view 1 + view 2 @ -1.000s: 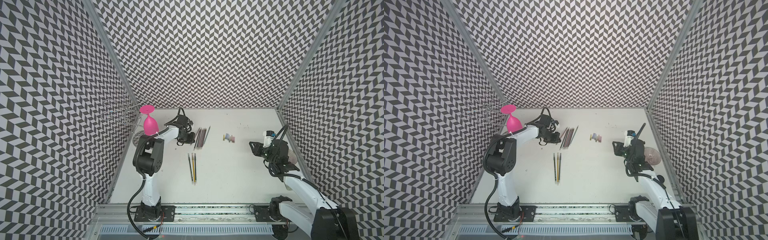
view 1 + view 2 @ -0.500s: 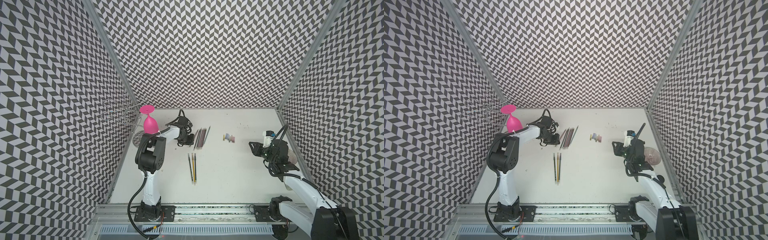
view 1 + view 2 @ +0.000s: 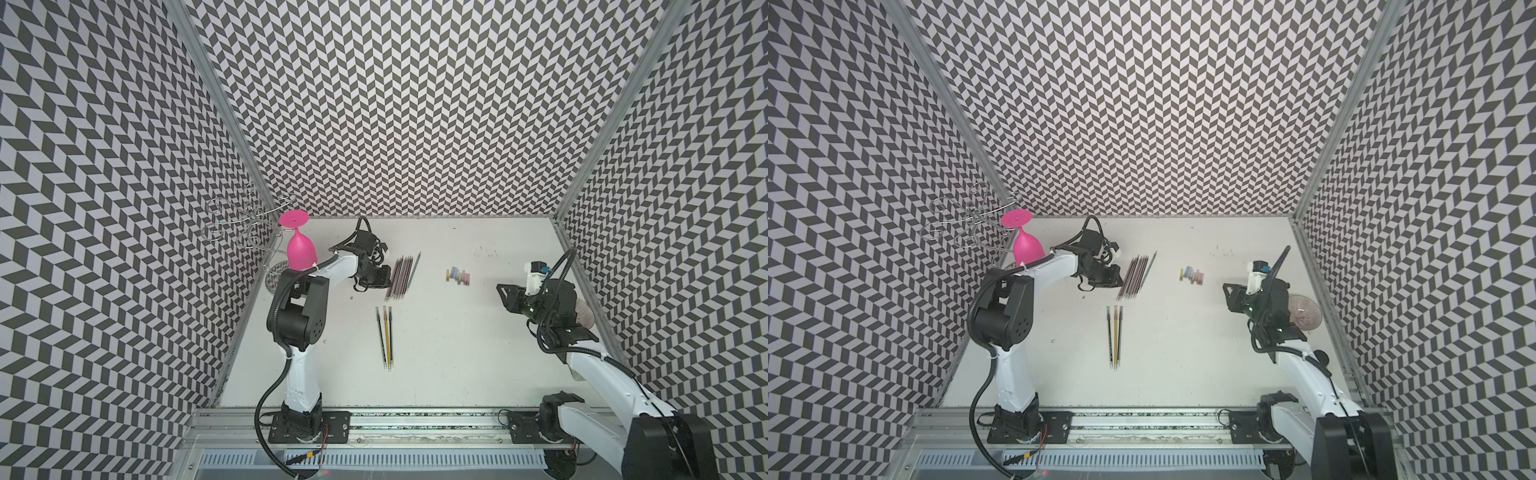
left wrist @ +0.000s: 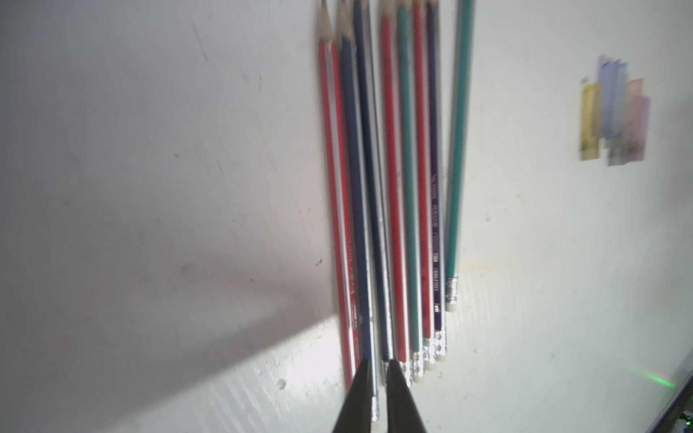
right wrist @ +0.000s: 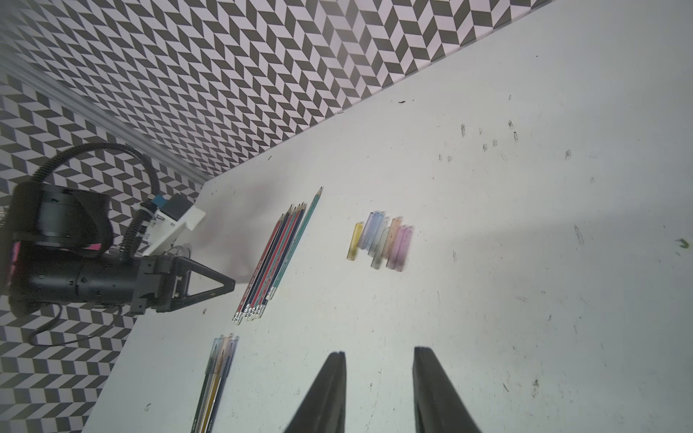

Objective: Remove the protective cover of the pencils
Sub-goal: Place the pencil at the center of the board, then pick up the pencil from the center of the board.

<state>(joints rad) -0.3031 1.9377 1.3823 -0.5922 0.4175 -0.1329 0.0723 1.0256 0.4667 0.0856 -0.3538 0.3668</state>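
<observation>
no legible text, pale print along a dark pencil (image 4: pixel 435 240), too blurred to read

Thin pencils (image 3: pixel 400 277) flat, side by side

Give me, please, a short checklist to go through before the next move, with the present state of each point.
1. All covers removed: not ok. Three capped pencils lie at the front with clear covers on their tips.
2. Bare pencils kept apart from those: ok, one tidy row.
3. Loose covers out of the way: ok, a small heap beside the row, not touching it.
4. Left gripper free: ok, shut beside the row, no pencil lifted.
5. Right gripper ready: ok, open and empty.
6. Left arm clear of the pink glass: cannot tell.
</observation>
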